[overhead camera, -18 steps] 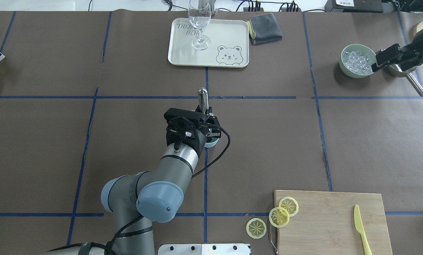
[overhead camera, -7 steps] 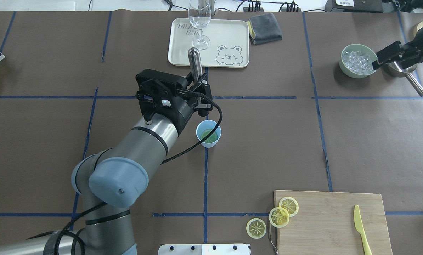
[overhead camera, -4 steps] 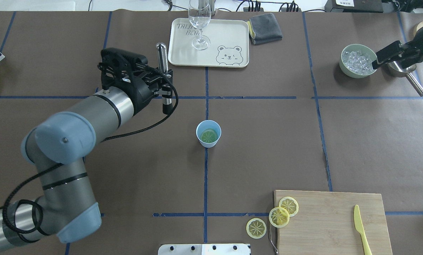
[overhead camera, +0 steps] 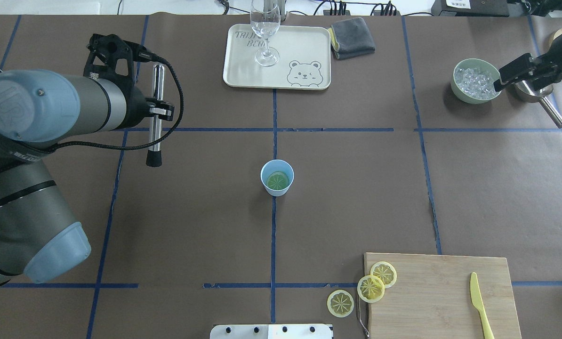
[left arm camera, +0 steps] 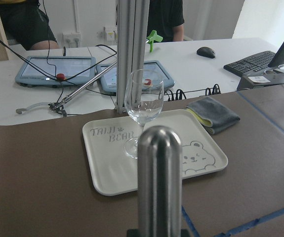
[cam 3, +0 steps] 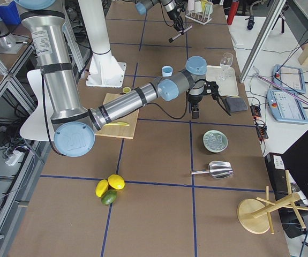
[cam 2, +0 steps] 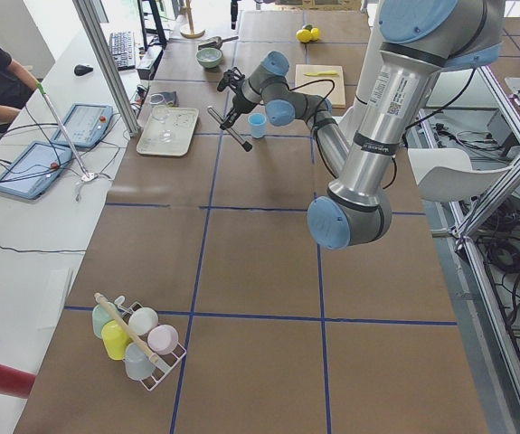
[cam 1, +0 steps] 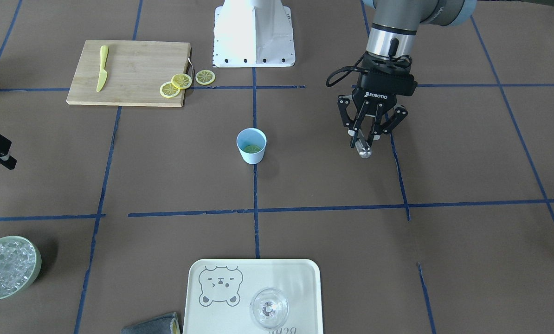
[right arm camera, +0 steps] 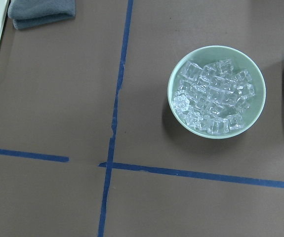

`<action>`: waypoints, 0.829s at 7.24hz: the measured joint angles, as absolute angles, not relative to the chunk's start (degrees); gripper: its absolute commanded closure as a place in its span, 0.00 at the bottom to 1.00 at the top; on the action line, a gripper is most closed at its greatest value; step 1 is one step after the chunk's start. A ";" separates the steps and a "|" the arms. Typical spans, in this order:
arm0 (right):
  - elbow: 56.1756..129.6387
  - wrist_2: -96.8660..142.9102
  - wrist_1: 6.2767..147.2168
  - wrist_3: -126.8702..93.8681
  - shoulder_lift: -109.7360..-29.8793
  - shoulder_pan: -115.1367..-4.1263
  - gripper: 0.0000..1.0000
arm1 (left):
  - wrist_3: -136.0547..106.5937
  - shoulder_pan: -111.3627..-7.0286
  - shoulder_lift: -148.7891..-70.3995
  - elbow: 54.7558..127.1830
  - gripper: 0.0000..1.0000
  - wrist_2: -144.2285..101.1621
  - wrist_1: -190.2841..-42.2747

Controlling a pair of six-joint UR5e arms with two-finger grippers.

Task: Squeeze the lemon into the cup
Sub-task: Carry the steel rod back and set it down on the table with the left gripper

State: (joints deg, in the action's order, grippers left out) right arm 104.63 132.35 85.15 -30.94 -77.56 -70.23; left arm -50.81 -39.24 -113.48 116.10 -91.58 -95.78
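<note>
The pale blue cup [overhead camera: 277, 177] stands mid-table, also in the front view [cam 1: 251, 145]. One lemon slice [overhead camera: 277, 181] lies flat inside it. Three more slices [overhead camera: 370, 288] lie at the cutting board's left end. My left gripper [overhead camera: 161, 112] is shut on a steel muddler [overhead camera: 156, 108] and holds it in the air well left of the cup. The muddler's rounded end shows at the lower centre of the left wrist view [left arm camera: 159, 177]. My right gripper [overhead camera: 509, 84] hangs open and empty beside the ice bowl at the far right.
A cream tray [overhead camera: 304, 42] with a wine glass [overhead camera: 264, 28] sits at the back centre, with a grey cloth [overhead camera: 351, 37] beside it. The green ice bowl [overhead camera: 476, 80] and a steel scoop [overhead camera: 540, 96] are back right. A yellow knife [overhead camera: 479, 301] lies on the wooden board [overhead camera: 441, 292].
My left arm lifted the muddler up out of the cup and swung it left and back. The cup now stands uncovered with the slice inside. The right arm barely moved.
</note>
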 measured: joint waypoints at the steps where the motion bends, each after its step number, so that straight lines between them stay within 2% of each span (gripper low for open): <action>1: 104.58 132.24 85.16 -30.94 -77.49 -70.19 0.00 | -50.78 -40.43 -113.53 116.22 1.00 -96.24 -89.63; 4: 104.47 132.07 85.23 -30.91 -77.44 -70.09 0.00 | -43.44 -46.71 -113.17 115.14 1.00 -110.77 -77.78; 6: 104.37 132.08 85.25 -30.94 -77.46 -69.90 0.00 | -34.92 -51.51 -112.73 109.87 1.00 -118.24 -74.53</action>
State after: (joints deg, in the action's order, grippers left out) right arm 104.37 132.08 85.25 -30.94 -77.46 -69.90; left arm -34.92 -51.51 -112.73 109.87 -118.24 -74.53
